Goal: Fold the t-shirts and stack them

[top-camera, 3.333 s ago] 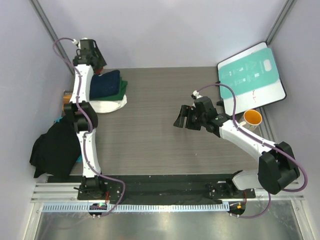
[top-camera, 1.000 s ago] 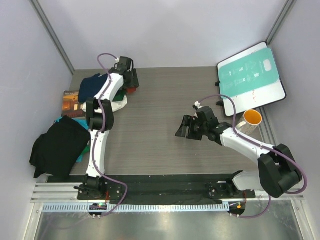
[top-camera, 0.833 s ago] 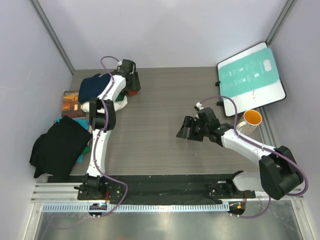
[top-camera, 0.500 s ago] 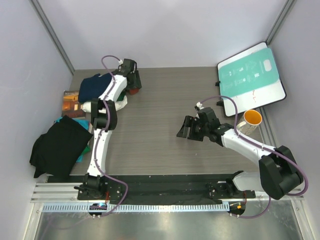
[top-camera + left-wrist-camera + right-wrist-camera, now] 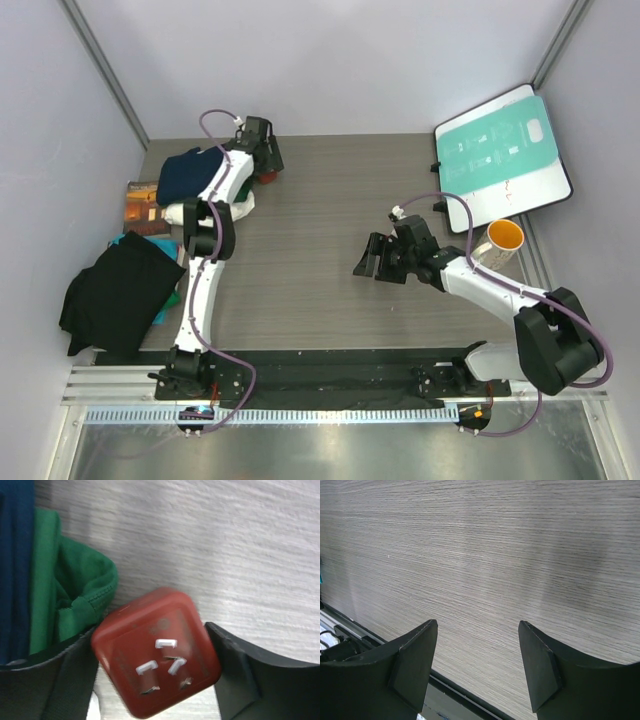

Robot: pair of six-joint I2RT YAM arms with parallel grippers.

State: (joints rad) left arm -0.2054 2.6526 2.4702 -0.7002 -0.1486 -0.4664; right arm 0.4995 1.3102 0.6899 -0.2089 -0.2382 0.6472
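Observation:
The t-shirts lie stacked at the back left: a navy one [image 5: 188, 172] on top and a cream-white one [image 5: 238, 207] showing at the bottom edge. In the left wrist view the navy shirt [image 5: 15, 555] and a green shirt [image 5: 65, 595] fill the left side. My left gripper [image 5: 265, 168] hovers just right of the stack, its jaws [image 5: 150, 630] opening around a red square block with metal prongs [image 5: 157, 657], which looks tilted and slightly blurred. My right gripper [image 5: 368, 258] hangs open over bare table at mid-right, with nothing between its fingers [image 5: 477, 625].
A black cloth [image 5: 115, 290] hangs over the left table edge, and a brown-orange book [image 5: 140, 200] lies beside the stack. A teal-and-white board [image 5: 505, 150] leans at the back right. An orange cup [image 5: 505, 237] stands near the right arm.
The left gripper has moved from the far back-left corner to the right side of the stack and is now releasing the red block. Over the last second it barely shifted. The right arm stayed still.

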